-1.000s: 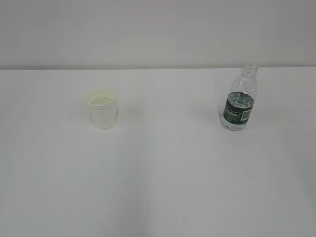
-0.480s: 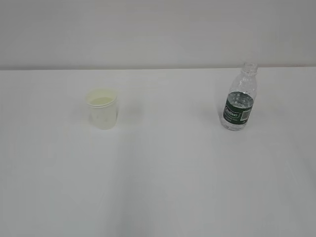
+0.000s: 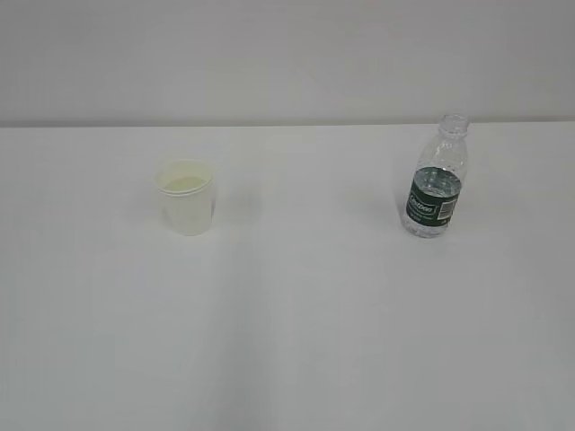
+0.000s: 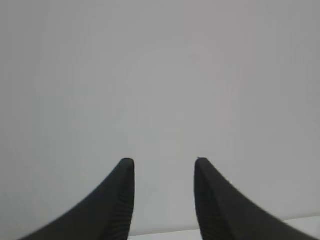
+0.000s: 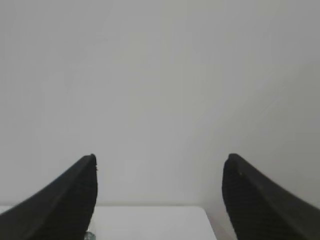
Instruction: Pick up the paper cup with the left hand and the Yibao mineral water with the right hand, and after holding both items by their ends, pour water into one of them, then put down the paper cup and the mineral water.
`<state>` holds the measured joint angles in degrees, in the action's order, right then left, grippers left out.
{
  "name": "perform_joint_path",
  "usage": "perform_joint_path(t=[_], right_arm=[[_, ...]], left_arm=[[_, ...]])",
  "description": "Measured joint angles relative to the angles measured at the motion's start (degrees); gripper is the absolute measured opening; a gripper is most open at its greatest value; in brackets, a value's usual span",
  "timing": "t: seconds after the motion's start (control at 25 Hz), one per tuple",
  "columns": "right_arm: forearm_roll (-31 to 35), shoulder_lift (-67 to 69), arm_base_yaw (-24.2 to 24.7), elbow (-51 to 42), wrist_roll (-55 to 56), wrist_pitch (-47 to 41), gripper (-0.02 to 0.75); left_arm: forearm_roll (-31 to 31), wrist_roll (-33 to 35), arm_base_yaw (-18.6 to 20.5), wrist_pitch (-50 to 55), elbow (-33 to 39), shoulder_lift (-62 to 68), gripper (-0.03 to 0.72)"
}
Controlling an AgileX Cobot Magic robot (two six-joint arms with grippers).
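Paper cup (image 3: 187, 197) left, Yibao mineral water (image 3: 435, 180) near table (image 3: 296, 323) far edge; left hand (image 4: 164, 165), right hand (image 5: 160, 162) both agape, empty, well apart.

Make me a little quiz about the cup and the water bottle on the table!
1. True or false: the paper cup lies on its side.
2. What does the Yibao mineral water lack on top? A) label B) cap C) neck
3. Which gripper has the wider gap, the left hand or the right hand?

Key: 1 false, it stands upright. 2 B. 3 the right hand.
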<state>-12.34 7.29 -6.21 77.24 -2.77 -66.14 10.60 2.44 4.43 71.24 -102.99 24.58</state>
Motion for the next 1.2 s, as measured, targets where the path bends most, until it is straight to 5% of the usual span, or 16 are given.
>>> perform_joint_path(t=[0.52,1.2], right_arm=[[3.8,-2.5,0.0,0.1,-0.9,-7.1,0.589],[5.6,-9.1,0.0,-7.8,1.3,-7.3,0.589]], left_arm=[[0.0,-3.8,0.0,-5.3,21.7,-12.8,0.277],[-0.1,-4.4,0.0,-6.8,38.3,-22.7,0.276]])
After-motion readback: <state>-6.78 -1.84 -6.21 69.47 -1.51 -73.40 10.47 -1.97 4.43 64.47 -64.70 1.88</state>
